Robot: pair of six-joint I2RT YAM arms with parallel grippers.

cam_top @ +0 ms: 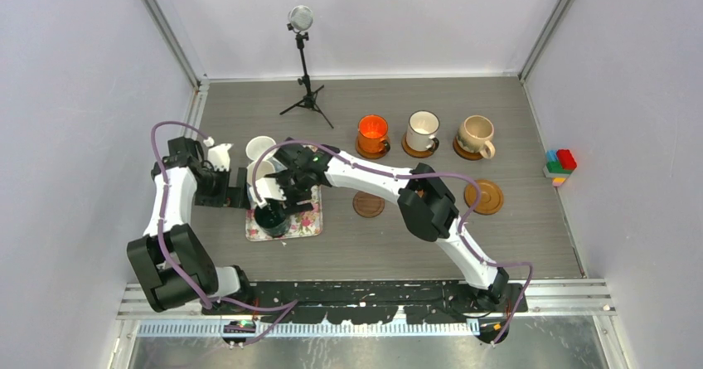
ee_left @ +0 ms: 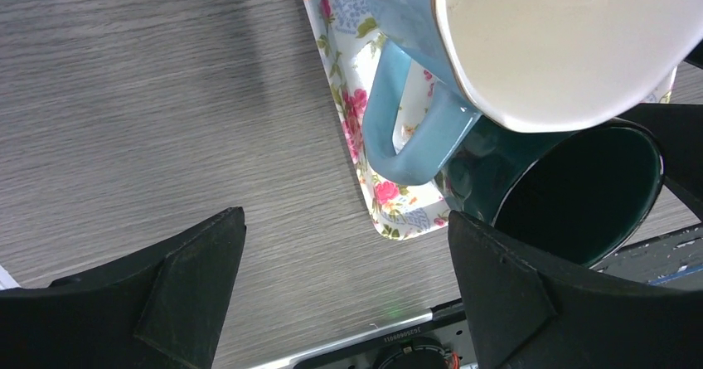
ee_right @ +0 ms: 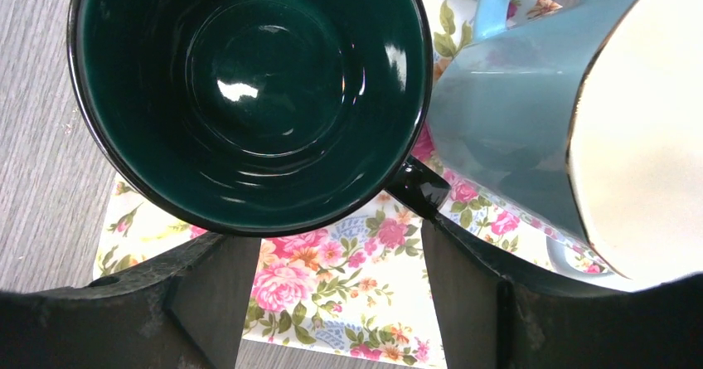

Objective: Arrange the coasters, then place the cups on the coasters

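Right wrist view, with right gripper point(ee_right: 340, 303) gaping and empty over dark green cup point(ee_right: 249, 95) on floral tray point(ee_right: 149, 228), light blue cup point(ee_right: 506, 112) crowding its handle: could clip the blue one on closing and tip it

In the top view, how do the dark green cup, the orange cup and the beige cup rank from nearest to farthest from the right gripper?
1. Dark green cup, on the floral tray, right at the right gripper.
2. Orange cup, left end of the far row.
3. Beige cup, right end of that row.
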